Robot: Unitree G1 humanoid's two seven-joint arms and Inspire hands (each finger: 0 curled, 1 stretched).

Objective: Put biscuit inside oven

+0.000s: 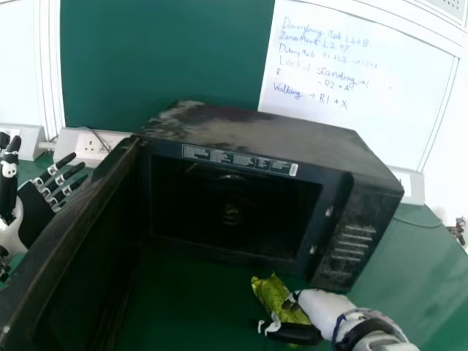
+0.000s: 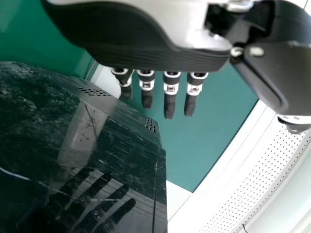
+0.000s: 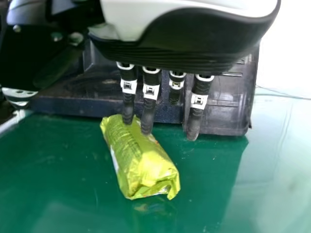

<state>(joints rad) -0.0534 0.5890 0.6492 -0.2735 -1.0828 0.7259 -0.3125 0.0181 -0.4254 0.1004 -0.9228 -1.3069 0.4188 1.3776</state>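
"Black and white, the right hand (image 3: pixel 196 114) comes in at the lower right of the head view; how are its fingers set?"

"Straight and slightly spread, curled round nothing; two tips meet or overlap one end of the biscuit packet (image 3: pixel 141 155), though I can't tell how firmly, if at all, they press."

"And the packet?"

"Lying on the desk (image 3: pixel 58 165), outside the oven (image 1: pixel 270 135) and close to its front; in the head view that's the lower middle, just right of centre."

"How will it handle?"

"Light, I'd guess; a crinkly, slippery wrapper round a fairly stiff roll, with biscuits that could crack under a hard squeeze; I'd take it across the middle, thumb on one long side and fingers on the other, and leave the loose wrapper ends alone."

"What does each view add?"

"The right wrist view gives the packet's length and its crimped far end, which the hand partly covers in the head view; the head view gives the dark cavity (image 1: pixel 234 205) at centre and the door (image 1: pixel 66 241) swung open down the left side."

"The other wrist?"

"The left hand (image 2: pixel 170 97) is beyond the door, at the left edge of the head view, fingers extended and apart, holding nothing; its own wrist view adds vent slots (image 2: pixel 95 91) and a glossy dark face mirroring those fingers."
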